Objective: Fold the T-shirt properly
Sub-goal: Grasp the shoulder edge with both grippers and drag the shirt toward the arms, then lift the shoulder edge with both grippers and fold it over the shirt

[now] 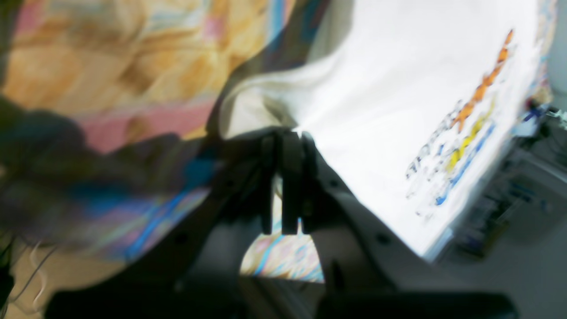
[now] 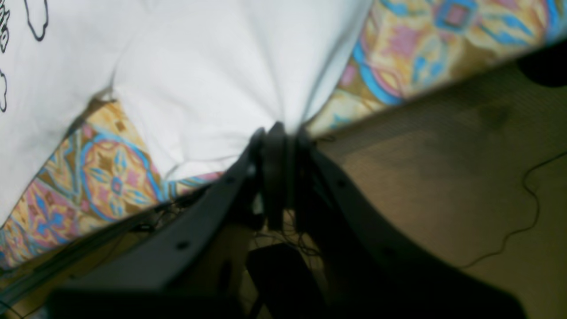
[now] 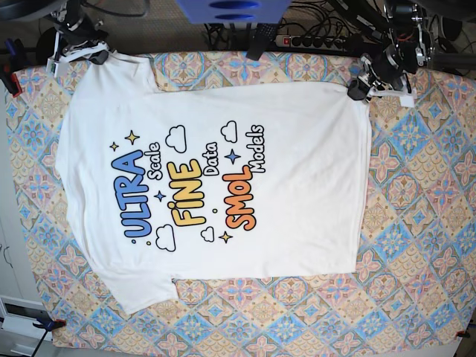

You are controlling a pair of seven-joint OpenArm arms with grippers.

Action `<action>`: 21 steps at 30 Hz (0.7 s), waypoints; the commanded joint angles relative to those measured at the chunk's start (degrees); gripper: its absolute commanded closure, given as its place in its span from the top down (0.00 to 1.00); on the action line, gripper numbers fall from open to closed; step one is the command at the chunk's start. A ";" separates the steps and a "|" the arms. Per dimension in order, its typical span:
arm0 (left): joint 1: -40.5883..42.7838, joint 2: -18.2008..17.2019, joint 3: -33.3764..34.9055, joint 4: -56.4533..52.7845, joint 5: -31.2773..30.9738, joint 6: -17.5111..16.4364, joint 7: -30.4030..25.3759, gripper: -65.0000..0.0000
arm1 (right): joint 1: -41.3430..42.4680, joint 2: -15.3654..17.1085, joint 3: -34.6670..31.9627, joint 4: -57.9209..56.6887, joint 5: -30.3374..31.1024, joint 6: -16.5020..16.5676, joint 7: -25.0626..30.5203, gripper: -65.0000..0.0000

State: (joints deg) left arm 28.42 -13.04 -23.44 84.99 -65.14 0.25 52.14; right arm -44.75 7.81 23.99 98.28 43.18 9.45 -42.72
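T-shirt flat, far corners seemingly pinched by fingers

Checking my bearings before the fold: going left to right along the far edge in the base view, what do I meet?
Right end effector shut on the T-shirt corner → blue object beyond the patterned tablecloth → left end effector shut on the other corner.

Matt white cloth T-shirt lies on a patterned fabric tablecloth; fingers matt black plastic.

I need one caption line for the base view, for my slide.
Printed white T-shirt lies flat on the patterned tablecloth; left tool and right tool each pinch a far corner.
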 commanded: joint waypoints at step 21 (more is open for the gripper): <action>8.19 -4.41 -0.51 5.43 -0.66 -0.12 0.12 0.00 | -11.29 0.32 6.83 7.08 0.29 17.14 0.74 0.00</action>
State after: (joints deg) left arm 36.21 -16.84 -23.51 89.34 -65.01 0.25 52.47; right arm -55.13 7.64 30.26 104.40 42.92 26.33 -42.85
